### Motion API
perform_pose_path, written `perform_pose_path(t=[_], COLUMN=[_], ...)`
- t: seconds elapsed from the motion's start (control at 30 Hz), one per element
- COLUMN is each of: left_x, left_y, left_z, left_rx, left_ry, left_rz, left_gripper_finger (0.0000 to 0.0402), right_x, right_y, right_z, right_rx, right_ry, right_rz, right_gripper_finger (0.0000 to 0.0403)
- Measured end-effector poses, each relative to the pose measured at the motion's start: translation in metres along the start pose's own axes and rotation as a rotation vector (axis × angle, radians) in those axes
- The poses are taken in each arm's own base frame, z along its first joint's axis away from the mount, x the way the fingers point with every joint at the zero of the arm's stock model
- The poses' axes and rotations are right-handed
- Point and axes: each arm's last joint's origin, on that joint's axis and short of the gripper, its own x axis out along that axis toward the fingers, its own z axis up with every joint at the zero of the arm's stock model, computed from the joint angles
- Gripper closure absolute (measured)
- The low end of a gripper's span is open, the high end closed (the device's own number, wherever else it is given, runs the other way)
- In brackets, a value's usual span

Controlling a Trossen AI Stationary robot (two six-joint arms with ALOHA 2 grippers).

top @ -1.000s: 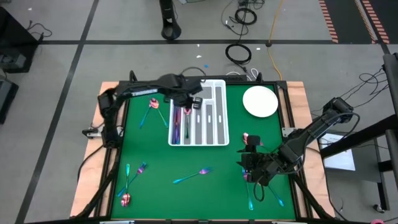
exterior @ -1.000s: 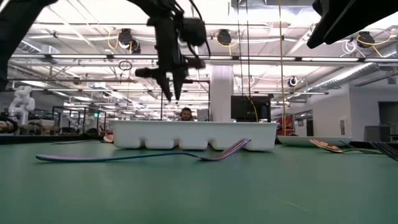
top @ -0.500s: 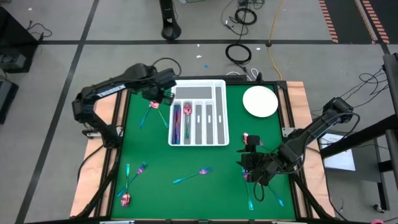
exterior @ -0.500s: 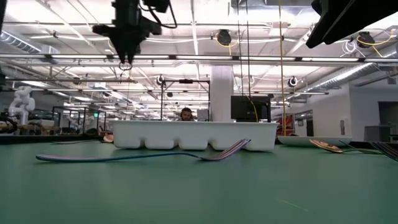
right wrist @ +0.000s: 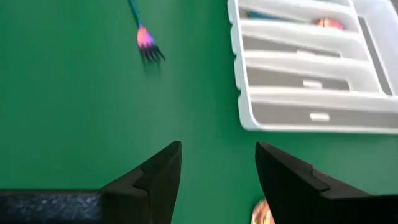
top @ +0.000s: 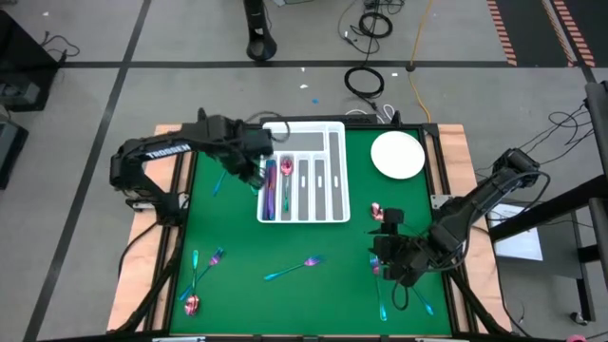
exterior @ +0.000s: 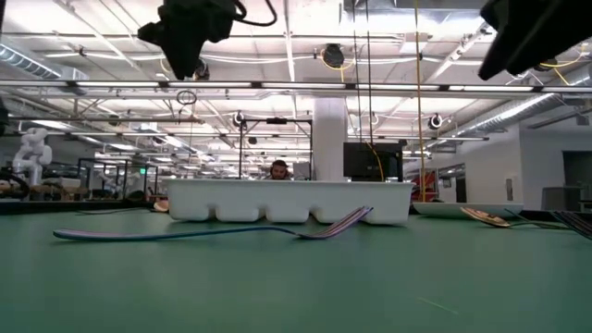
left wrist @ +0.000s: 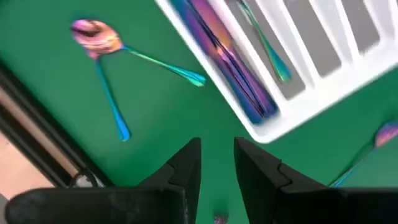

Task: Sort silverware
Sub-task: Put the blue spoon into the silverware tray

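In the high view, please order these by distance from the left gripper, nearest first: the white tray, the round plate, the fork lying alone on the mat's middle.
From the left gripper:
1. White tray, just to its right.
2. Lone fork, mid-mat, toward the near edge.
3. Round plate, far right corner.

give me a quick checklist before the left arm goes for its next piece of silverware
1. Left end effector empty: ok, nothing sits between its fingers, which are slightly apart.
2. Next pieces reachable: ok, a spoon and a second piece crossing it lie loose on the green mat beside the tray.
3. Those two lie apart: not ok, they overlap near the spoon's bowl.
4. Tray slots free: ok, three slots look bare; the leftmost holds several pieces.
5. Right end effector out of the way: ok, open and empty over the mat's right side.
6. Which type the crossing piece is: cannot tell.
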Motion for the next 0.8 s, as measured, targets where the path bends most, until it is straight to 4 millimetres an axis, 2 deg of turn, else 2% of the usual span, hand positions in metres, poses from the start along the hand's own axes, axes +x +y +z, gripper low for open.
perform_pose_path(t=[0.23, 0.4, 0.63, 0.8], left_x=[0.01, 0.018, 0.03, 0.041], left_y=[-0.046, -0.068, -0.083, -0.085], left_z=[-0.03, -0.048, -0.056, -0.043], left_rx=[0.191, 0.286, 0.37, 0.192], left_ry=[0.028, 0.031, 0.007, -0.056], left_rz=[0.002, 0.035, 0.098, 0.177], left_gripper_finger=[0.0304, 0.0304, 0.0304, 0.0304], right_x=[-0.005, -0.007, -0.012, -0.013], right_y=[0.002, 0.006, 0.012, 0.013], right_z=[-0.012, -0.014, -0.017, -0.018], right_rx=[0.108, 0.207, 0.256, 0.19], right_ry=[0.094, 0.124, 0.12, 0.115], right_rz=[0.01, 0.053, 0.075, 0.081], right_gripper_finger=[0.0209, 0.0209, 0.0209, 0.0209])
